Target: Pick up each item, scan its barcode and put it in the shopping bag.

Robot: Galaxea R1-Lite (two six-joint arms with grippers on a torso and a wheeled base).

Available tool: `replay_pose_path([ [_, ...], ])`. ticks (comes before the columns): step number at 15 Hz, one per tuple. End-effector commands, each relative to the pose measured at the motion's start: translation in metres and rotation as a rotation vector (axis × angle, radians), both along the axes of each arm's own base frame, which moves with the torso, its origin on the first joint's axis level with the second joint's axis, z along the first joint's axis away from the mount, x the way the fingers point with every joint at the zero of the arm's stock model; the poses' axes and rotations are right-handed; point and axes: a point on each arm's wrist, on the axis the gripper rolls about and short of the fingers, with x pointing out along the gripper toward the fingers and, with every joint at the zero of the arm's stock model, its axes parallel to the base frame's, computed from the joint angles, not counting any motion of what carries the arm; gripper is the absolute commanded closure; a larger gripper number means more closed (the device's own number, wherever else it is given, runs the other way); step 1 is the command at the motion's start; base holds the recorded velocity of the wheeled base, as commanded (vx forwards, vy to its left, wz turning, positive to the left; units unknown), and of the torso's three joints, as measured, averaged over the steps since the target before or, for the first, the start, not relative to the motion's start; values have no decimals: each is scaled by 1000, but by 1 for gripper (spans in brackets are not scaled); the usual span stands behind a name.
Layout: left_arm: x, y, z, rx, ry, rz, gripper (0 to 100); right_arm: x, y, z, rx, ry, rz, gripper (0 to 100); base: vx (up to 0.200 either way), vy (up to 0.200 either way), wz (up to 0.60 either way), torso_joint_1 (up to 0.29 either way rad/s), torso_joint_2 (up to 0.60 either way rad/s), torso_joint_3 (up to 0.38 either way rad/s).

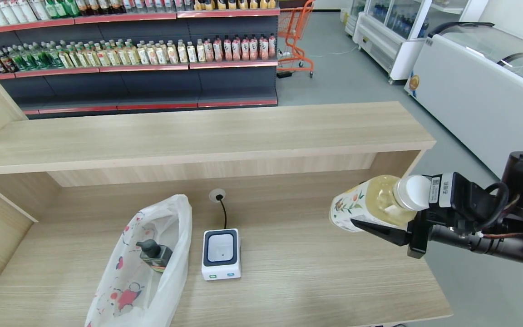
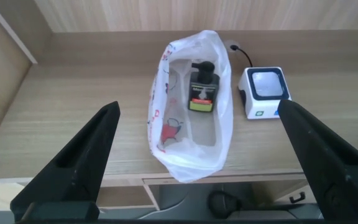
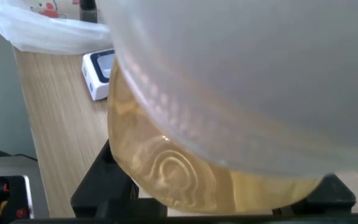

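Two grippers are at work at the wooden counter [image 1: 311, 263]. The right gripper [image 1: 379, 218] is clamped on a tea bottle [image 1: 366, 204] of pale yellow drink, with a flowered label and a white cap [image 1: 413, 193]. It holds the bottle on its side in the air above the counter's right end, well apart from the barcode scanner [image 1: 221, 253]. The scanner stands just beside the white plastic shopping bag [image 1: 120, 272], with its cable [image 1: 223, 213] running back to a hole in the counter. A dark pump bottle [image 1: 155, 254] lies inside the bag. The left gripper [image 2: 199, 109] is held back in front of the bag, its black fingers [image 2: 79, 162] spread wide and holding nothing.
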Motion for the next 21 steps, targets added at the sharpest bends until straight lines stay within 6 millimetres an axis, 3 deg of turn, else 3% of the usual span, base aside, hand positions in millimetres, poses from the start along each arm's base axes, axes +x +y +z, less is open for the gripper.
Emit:
replay_pose_path([
  [1, 0, 0, 0, -5, -1, 1, 0, 3, 0, 2, 9, -1, -7, 100, 0, 200, 0, -12, 2, 2],
  [9, 0, 0, 0, -5, -1, 1, 0, 23, -29, -18, 8, 92, -74, 100, 0, 200, 0, 5, 3, 3],
  [13, 0, 0, 0, -1, -1, 1, 0, 33, -33, -30, 9, 141, -51, 100, 0, 200, 0, 1, 4, 1],
  [17, 0, 0, 0, 12, 1, 0, 0, 41, -35, -39, 13, 141, -46, 100, 0, 0, 0, 0, 0, 0],
  [21, 0, 0, 0, 12, -1, 0, 0, 55, -41, -65, 36, 45, 9, 100, 0, 0, 0, 0, 0, 0],
])
